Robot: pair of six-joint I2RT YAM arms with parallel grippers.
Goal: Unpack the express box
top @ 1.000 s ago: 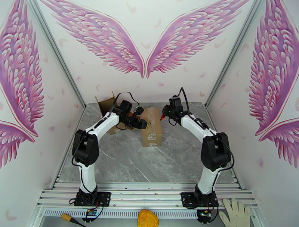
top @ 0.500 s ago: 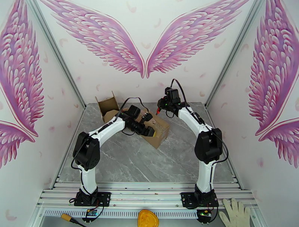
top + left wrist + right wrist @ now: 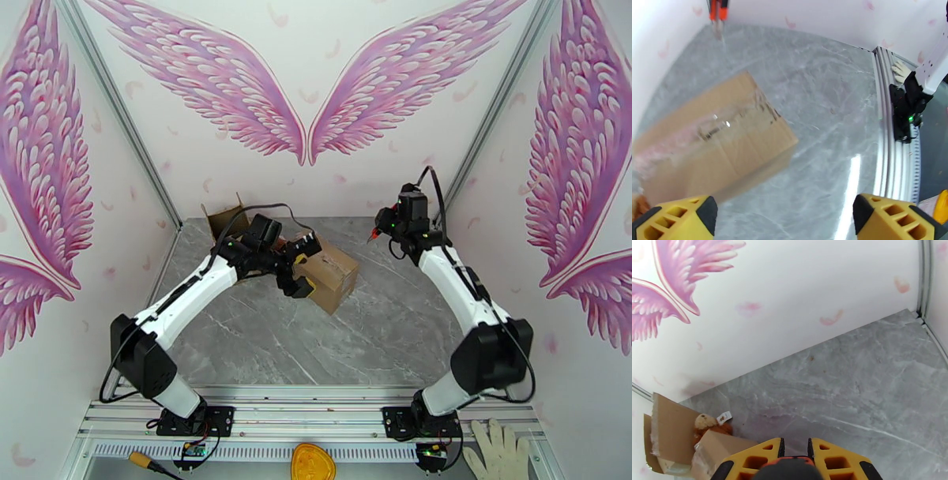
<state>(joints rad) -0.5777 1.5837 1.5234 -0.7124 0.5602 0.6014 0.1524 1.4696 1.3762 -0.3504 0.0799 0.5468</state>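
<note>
Unheld by the wide-open left gripper (image 3: 784,215), the box (image 3: 715,146) may skid under the cutter (image 3: 718,12) (seemingly) clamped in the right gripper (image 3: 794,447).

Here's my express box (image 3: 332,275), sitting mid-table just right of centre: plain brown cardboard, flaps shut, glossy clear tape along the top seam, turned askew to the table edges. At the far left an opened carton (image 3: 225,221) has its flaps up, with a brown teddy bear (image 3: 705,423) beside it.
</note>
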